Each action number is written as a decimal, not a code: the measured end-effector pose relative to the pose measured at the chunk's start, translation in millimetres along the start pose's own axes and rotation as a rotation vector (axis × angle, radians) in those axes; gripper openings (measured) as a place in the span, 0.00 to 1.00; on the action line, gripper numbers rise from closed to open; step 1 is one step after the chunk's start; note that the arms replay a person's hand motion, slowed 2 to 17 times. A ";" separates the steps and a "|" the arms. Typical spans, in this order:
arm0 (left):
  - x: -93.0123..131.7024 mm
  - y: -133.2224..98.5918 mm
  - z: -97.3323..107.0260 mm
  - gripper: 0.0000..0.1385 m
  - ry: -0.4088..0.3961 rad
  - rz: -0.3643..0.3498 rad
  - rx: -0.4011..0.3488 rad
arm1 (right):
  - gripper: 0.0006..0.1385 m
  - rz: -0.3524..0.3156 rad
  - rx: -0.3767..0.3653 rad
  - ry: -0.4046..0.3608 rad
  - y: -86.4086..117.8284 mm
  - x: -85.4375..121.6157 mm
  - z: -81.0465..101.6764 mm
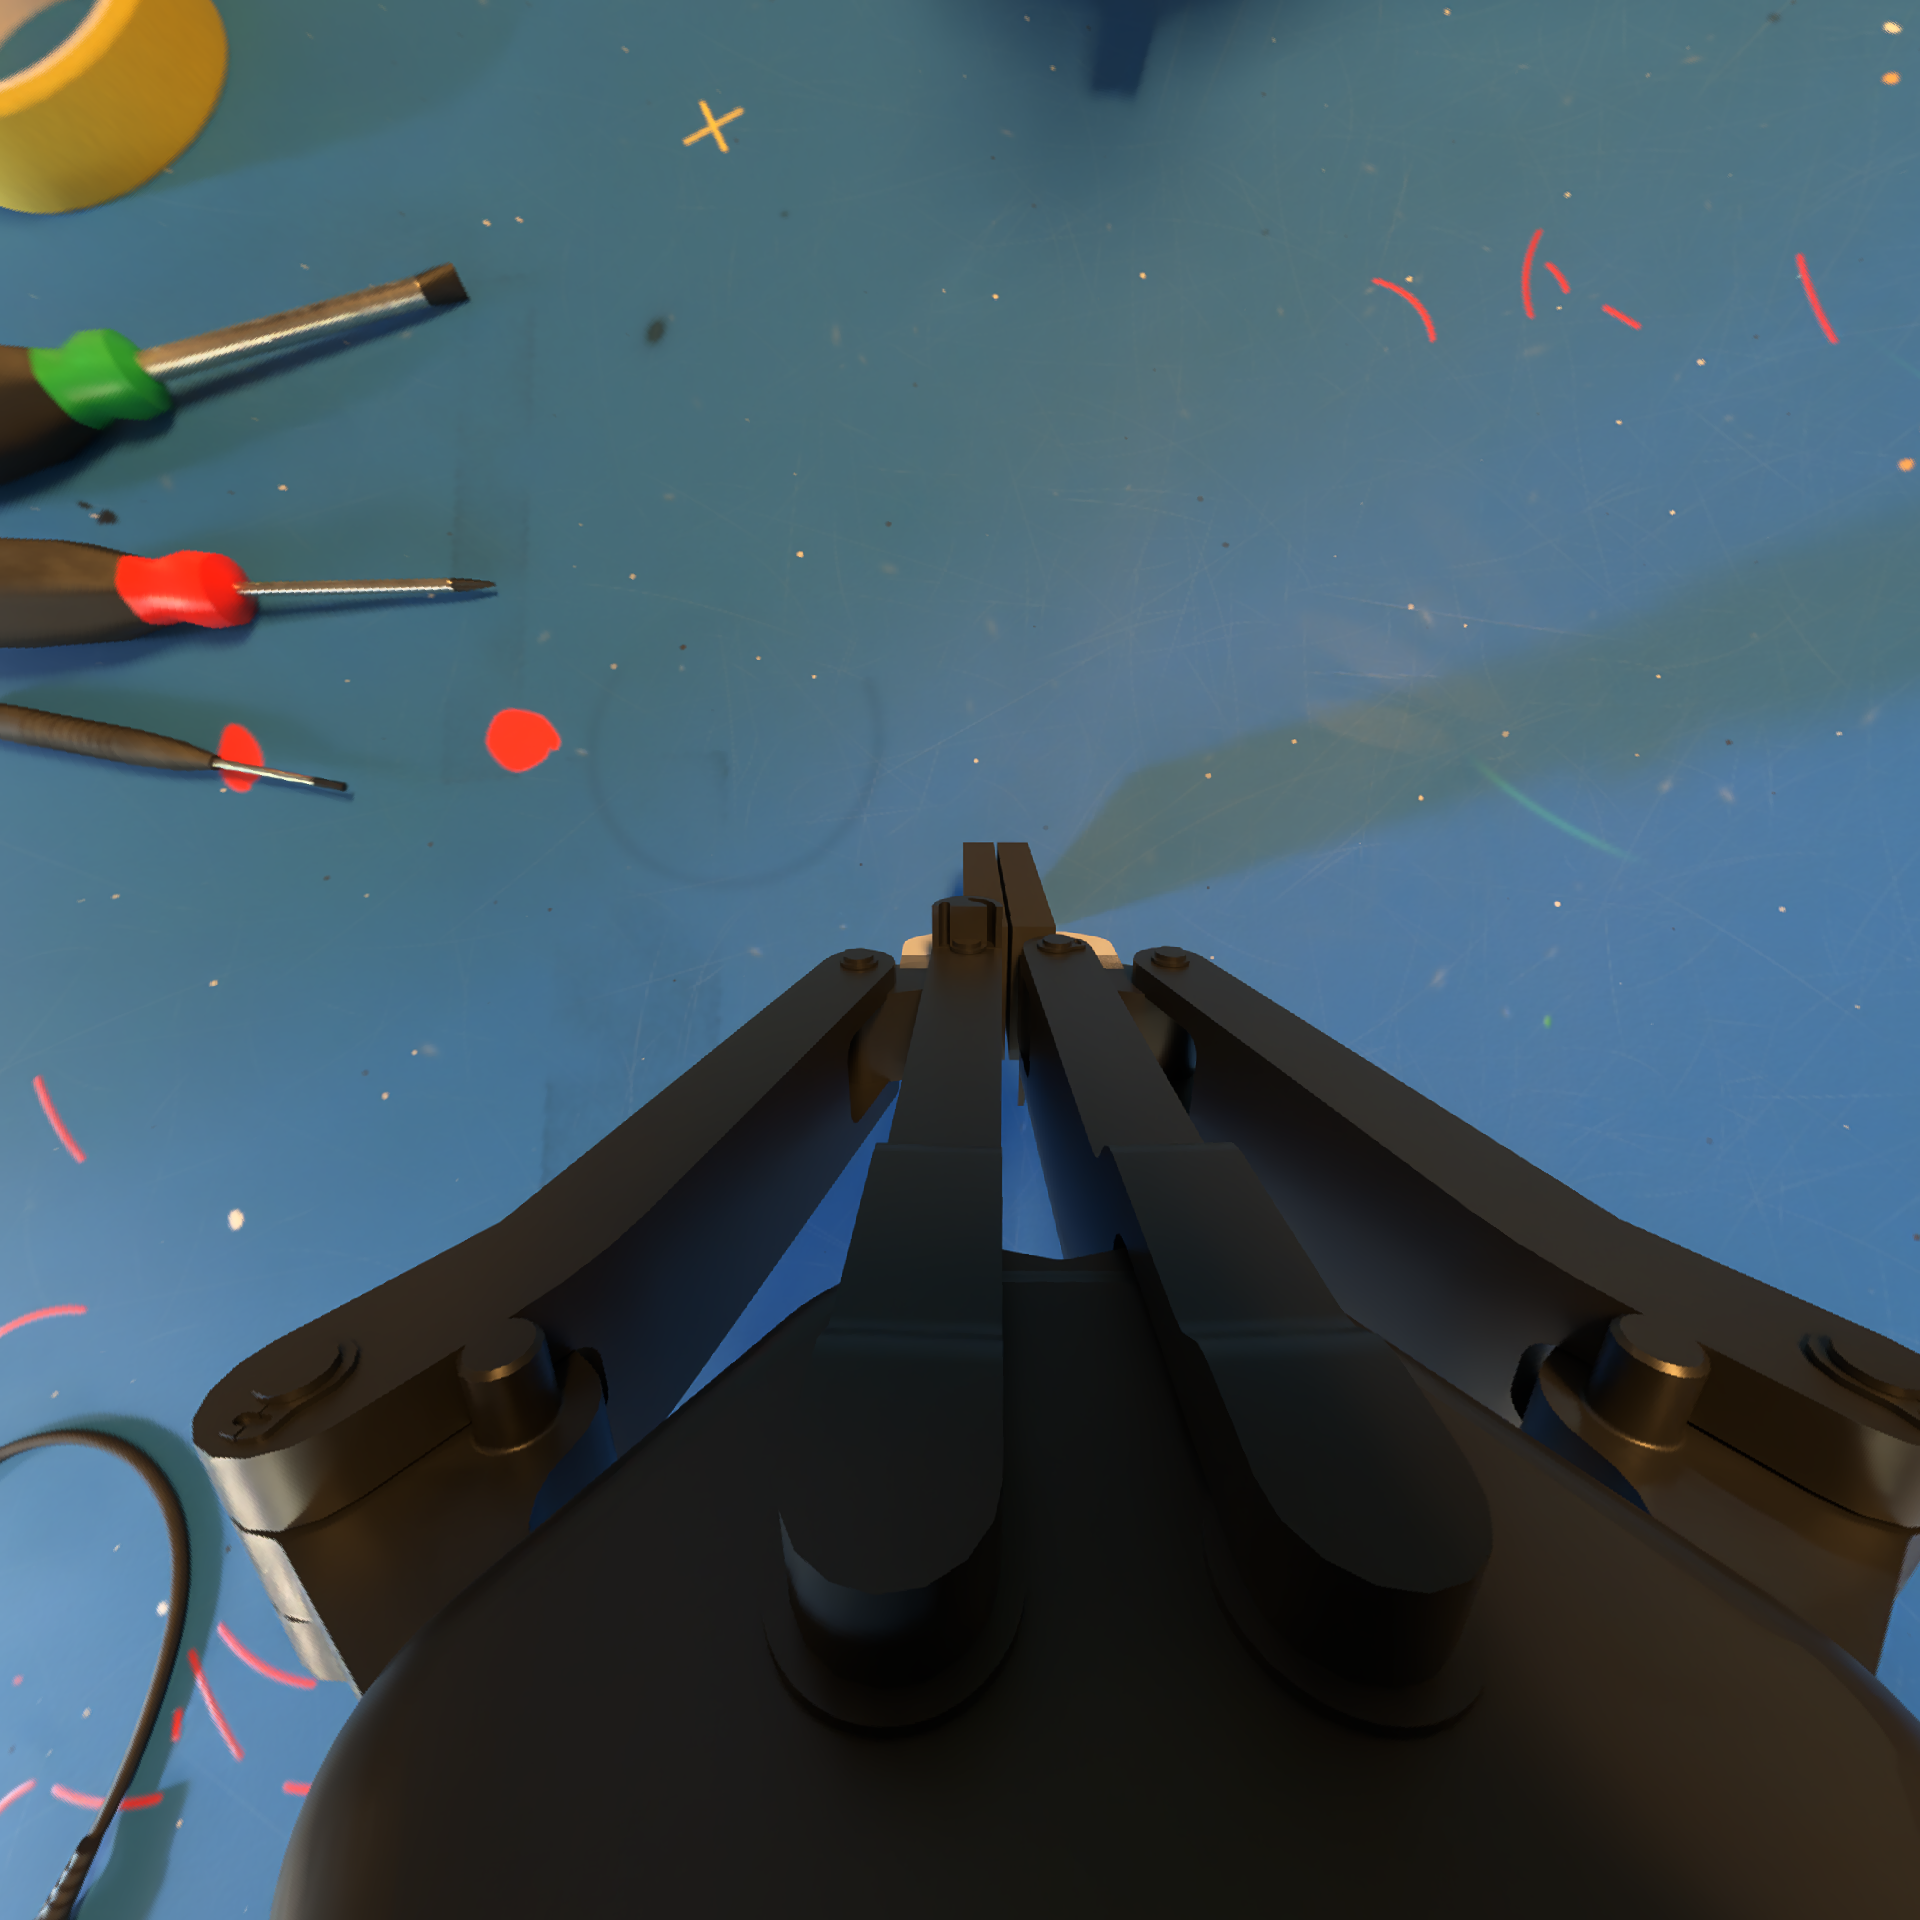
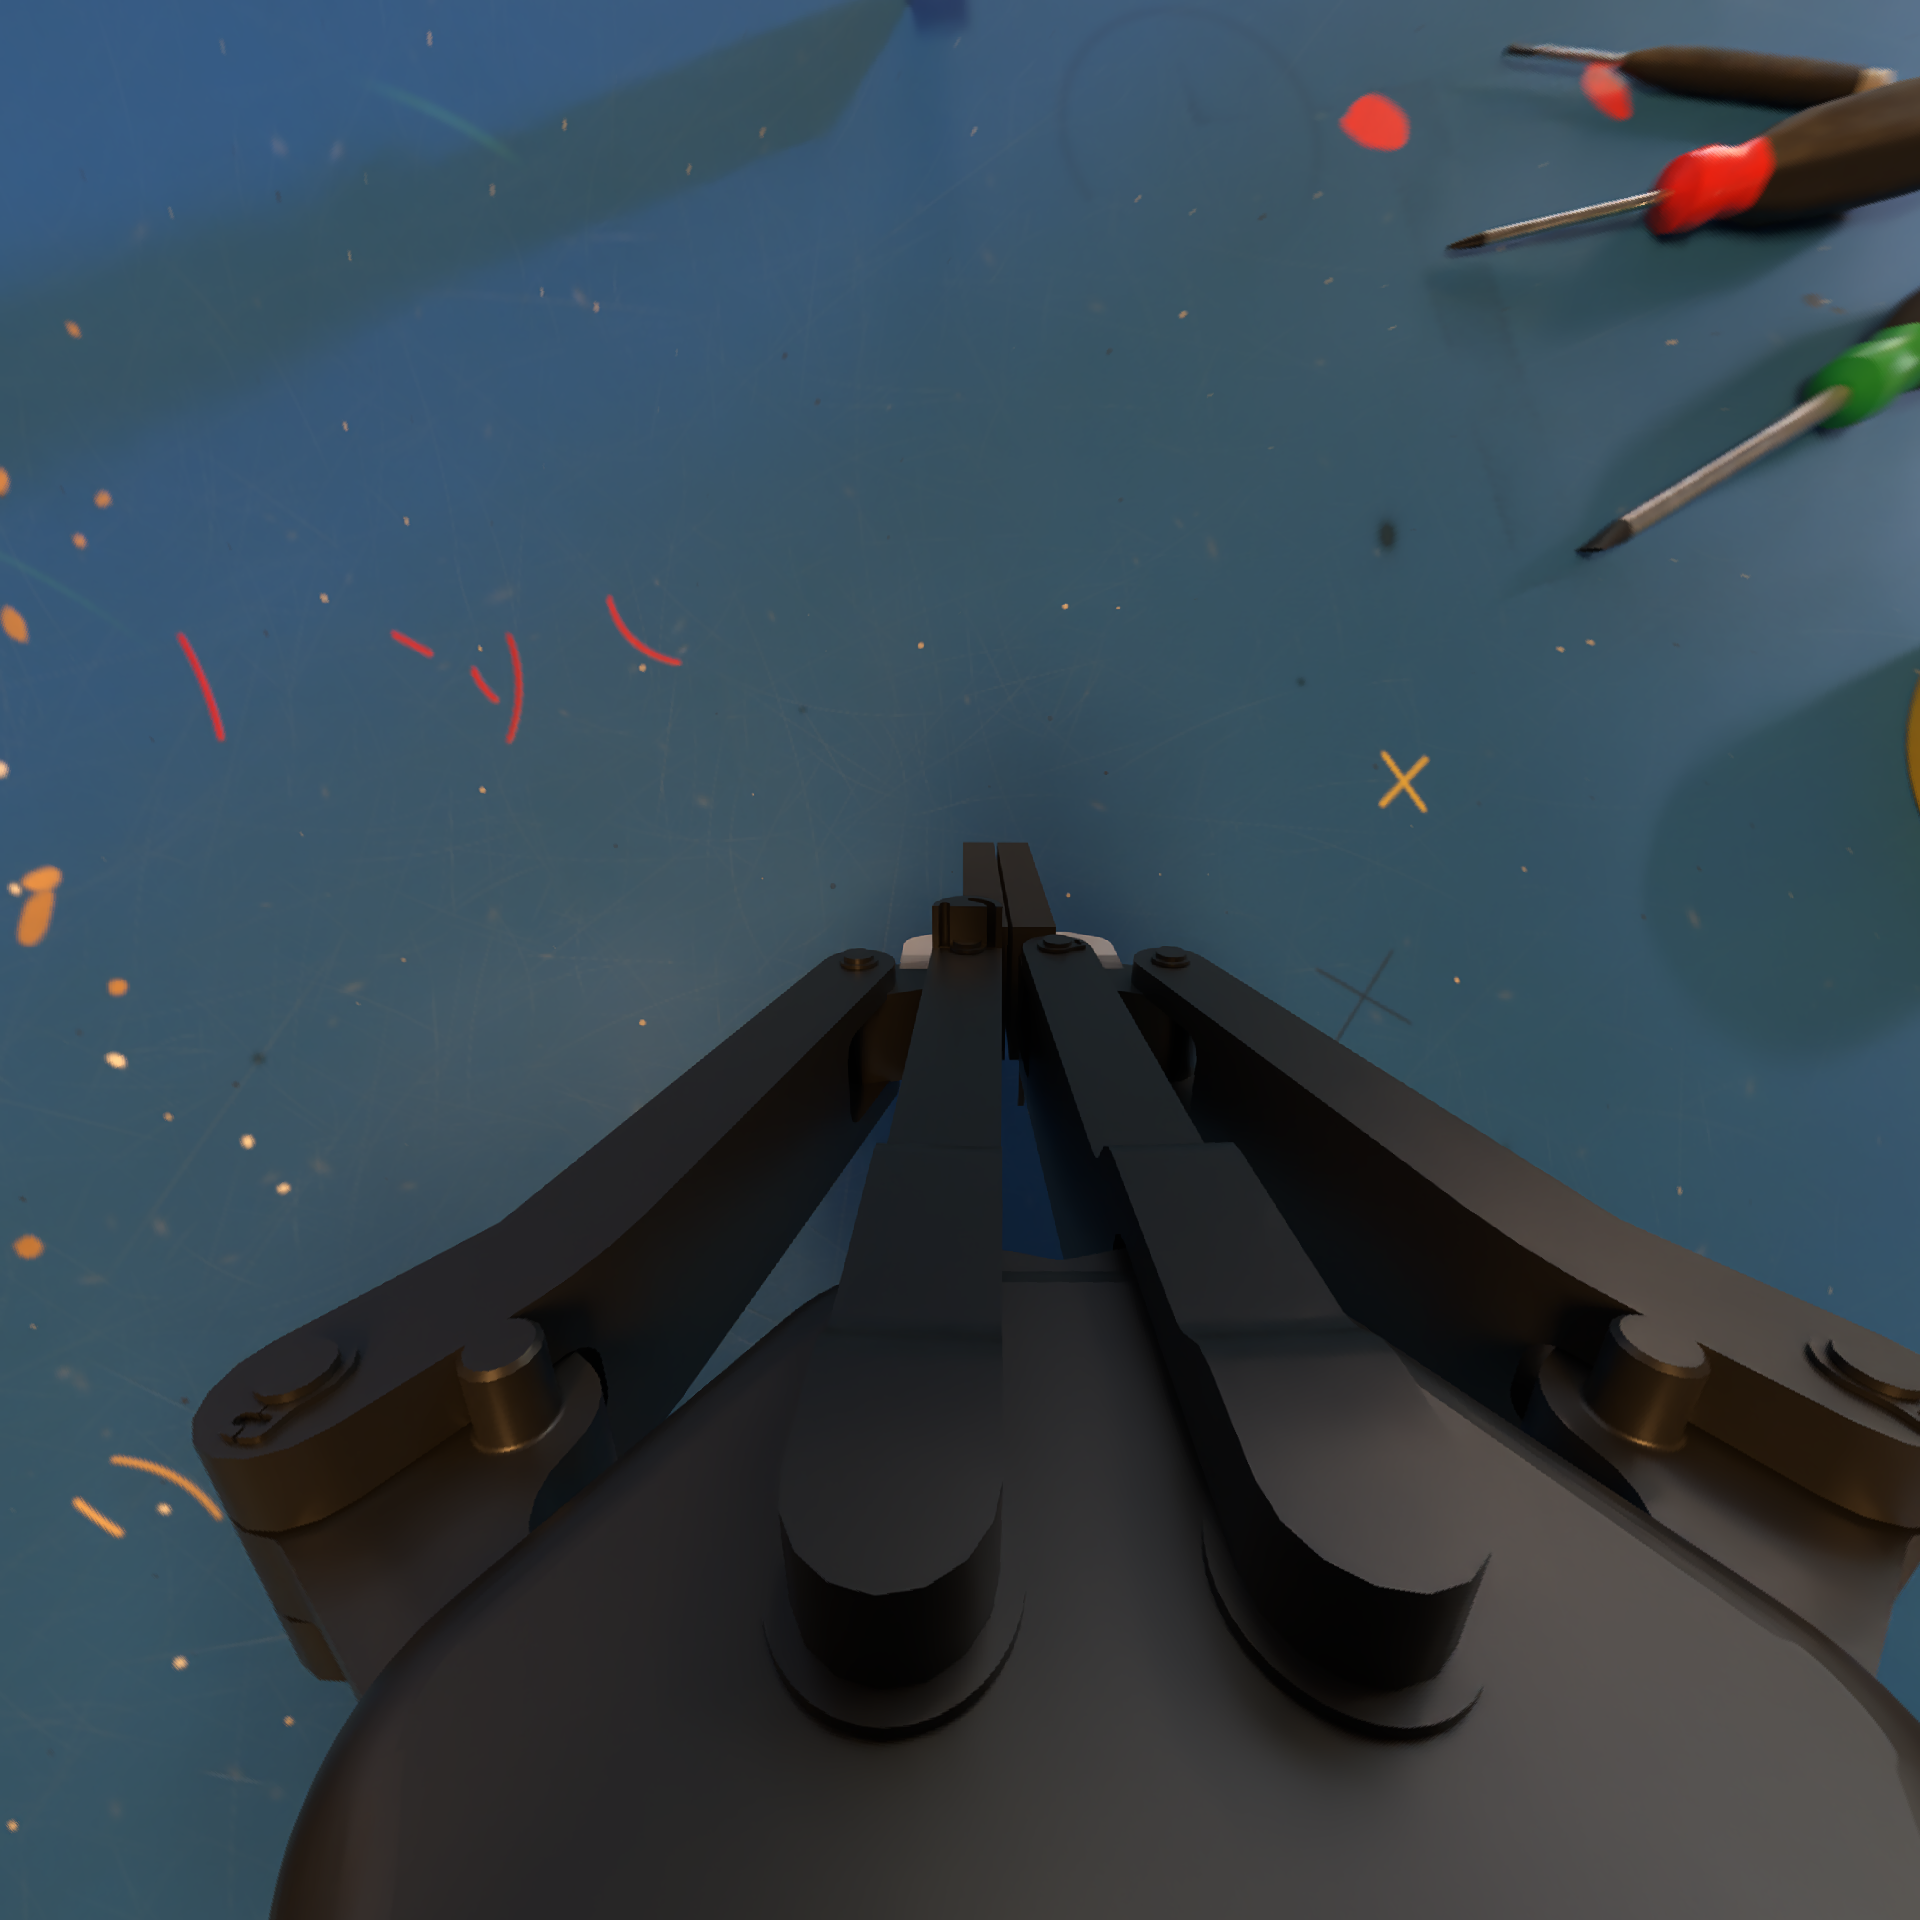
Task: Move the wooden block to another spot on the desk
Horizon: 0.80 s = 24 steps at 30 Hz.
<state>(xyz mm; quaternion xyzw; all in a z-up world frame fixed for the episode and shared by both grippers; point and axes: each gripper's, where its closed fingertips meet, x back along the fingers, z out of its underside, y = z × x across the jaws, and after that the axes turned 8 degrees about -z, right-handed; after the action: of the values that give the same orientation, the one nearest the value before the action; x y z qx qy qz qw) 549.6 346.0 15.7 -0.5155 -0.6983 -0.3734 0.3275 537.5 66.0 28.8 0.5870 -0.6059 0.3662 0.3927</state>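
The left gripper (image 1: 995,868) hangs over the blue desk (image 1: 1143,520) with its two fingers pressed together, nothing between them. The right gripper (image 2: 995,868) is likewise closed on itself above the same scuffed surface. The wooden block shows in neither wrist view, so its place cannot be told. In the left wrist view, a roll of yellow tape (image 1: 94,104) sits at eleven o'clock, cut by the frame corner. Below it, at ten and nine o'clock, three screwdrivers lie side by side, apart from one another, with tips pointing toward the middle: the green-collared screwdriver (image 1: 239,348), the red-collared screwdriver (image 1: 249,589), and a thin dark screwdriver (image 1: 177,753) whose shaft crosses a red paint spot. A second red spot (image 1: 522,740) lies just beside its tip. An orange cross mark (image 1: 713,127) is drawn at twelve o'clock (slightly left), and a black cable (image 1: 156,1558) loops at eight o'clock. The right wrist view shows the same tools at one and two o'clock.
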 end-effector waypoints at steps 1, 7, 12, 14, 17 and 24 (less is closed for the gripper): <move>1.1 1.0 -0.5 0.01 -0.005 -0.015 0.003 | 0.00 0.009 -0.018 -0.022 0.5 4.0 -0.4; 14.7 5.2 -7.4 0.01 -0.079 -0.096 0.068 | 0.03 0.032 -0.129 -0.160 11.9 33.5 2.5; 32.6 2.6 -15.7 0.01 -0.179 -0.122 0.153 | 0.11 0.054 -0.202 -0.218 27.5 55.6 17.1; 39.3 0.5 -17.1 0.01 -0.211 -0.134 0.182 | 0.13 0.070 -0.228 -0.220 34.3 62.1 26.1; 47.9 -4.1 -18.0 0.02 -0.248 -0.153 0.218 | 0.16 0.101 -0.258 -0.207 44.7 69.8 41.3; 61.8 -21.0 -19.2 0.19 -0.298 -0.185 0.285 | 0.24 0.164 -0.316 -0.143 69.9 78.6 79.1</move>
<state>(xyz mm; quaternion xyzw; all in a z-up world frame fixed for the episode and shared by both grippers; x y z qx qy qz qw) 515.1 354.9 73.7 -0.4473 -0.8289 -0.2191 0.2545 463.8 -35.9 67.7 0.4914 -0.7279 0.2546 0.4048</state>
